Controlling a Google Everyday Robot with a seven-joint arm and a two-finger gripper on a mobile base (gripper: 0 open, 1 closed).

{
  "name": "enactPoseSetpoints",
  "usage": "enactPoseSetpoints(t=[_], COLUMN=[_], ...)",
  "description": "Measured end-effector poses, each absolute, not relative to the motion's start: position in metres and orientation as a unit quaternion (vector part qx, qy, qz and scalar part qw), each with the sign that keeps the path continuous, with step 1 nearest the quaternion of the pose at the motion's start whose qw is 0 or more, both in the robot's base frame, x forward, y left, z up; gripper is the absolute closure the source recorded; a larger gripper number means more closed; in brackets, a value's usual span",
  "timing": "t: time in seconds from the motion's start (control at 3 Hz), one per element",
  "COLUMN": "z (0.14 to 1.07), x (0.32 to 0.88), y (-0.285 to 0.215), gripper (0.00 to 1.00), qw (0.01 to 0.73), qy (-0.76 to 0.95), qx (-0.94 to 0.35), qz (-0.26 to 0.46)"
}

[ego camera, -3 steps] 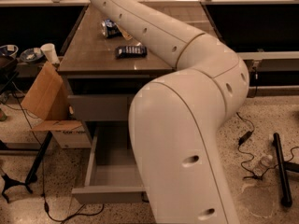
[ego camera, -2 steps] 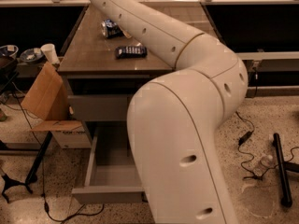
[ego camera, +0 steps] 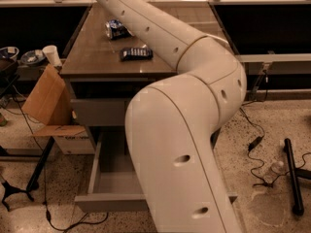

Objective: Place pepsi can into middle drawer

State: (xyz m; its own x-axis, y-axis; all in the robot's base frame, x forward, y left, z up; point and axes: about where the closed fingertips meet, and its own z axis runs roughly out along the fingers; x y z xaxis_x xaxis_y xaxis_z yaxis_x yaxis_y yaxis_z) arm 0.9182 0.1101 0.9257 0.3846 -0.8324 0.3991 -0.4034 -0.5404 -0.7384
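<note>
On the cabinet top (ego camera: 90, 57), the pepsi can (ego camera: 115, 29) lay on its side while the middle drawer (ego camera: 107, 203) stood pulled out below.
At far left a white cup (ego camera: 52, 55) stood above an open cardboard box (ego camera: 48, 101) that leaned against the cabinet. The pepsi can rested toward the back of the wooden top, with a flat dark-blue packet (ego camera: 136, 54) near it, closer to the front edge. Under the top, the upper drawer (ego camera: 99, 111) was shut, and the middle drawer's grey tray was partly hidden by the robot's white arm (ego camera: 184, 144). The arm rose across the middle and ran off the top edge, so the gripper was out of view and its grip could not be told. At right, black cables (ego camera: 255, 144) trailed over the speckled floor.
</note>
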Motion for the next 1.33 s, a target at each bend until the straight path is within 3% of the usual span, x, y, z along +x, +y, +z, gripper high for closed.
enactPoseSetpoints(t=[1.33], z=[0.898], x=[0.943], y=[0.125], gripper=[0.0], qw=[0.217], qy=[0.385], qx=[-0.804], qz=[-0.397])
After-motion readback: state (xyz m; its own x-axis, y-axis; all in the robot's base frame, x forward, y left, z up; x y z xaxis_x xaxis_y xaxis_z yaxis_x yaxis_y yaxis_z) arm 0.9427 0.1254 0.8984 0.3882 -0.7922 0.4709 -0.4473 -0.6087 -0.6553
